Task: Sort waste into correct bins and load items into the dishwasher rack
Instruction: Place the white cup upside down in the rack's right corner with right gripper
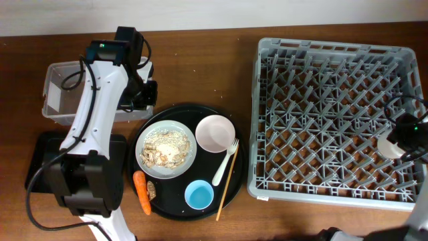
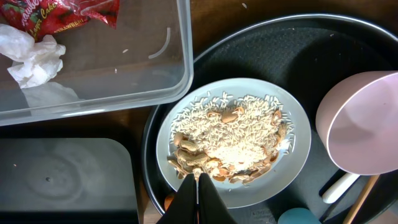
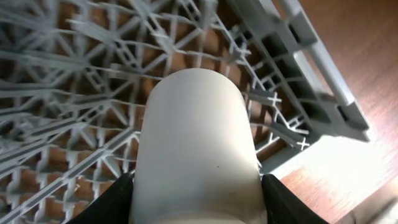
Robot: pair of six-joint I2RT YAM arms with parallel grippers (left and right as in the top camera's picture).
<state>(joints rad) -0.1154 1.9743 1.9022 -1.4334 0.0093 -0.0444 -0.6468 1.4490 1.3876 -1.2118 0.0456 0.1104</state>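
My left gripper [image 2: 196, 177] is shut, its tips much higher than the beige food scraps [image 2: 230, 134] on the white plate [image 2: 297, 127]. A pale bit lies on the plate, well below the tips. The clear tub [image 2: 124, 68] holds the red wrapper [image 2: 68, 12] and white tissue [image 2: 31, 59]. My right gripper [image 3: 199, 199] is shut on the white cup [image 3: 196, 143] above the grey rack [image 1: 334, 114] near its right edge. The pink bowl [image 1: 215, 133], blue cup [image 1: 199, 195], fork [image 1: 226, 164], chopsticks [image 1: 227, 182], carrot [image 1: 142, 193] and brown scrap [image 1: 152, 190] lie on the round tray.
The round black tray [image 1: 231, 194] sits between the bins and the rack. A shallow black rectangular tray [image 1: 40, 154] lies in front of the clear tub, partly under my left arm. The rack's upright pegs [image 3: 62, 62] stand close under the cup.
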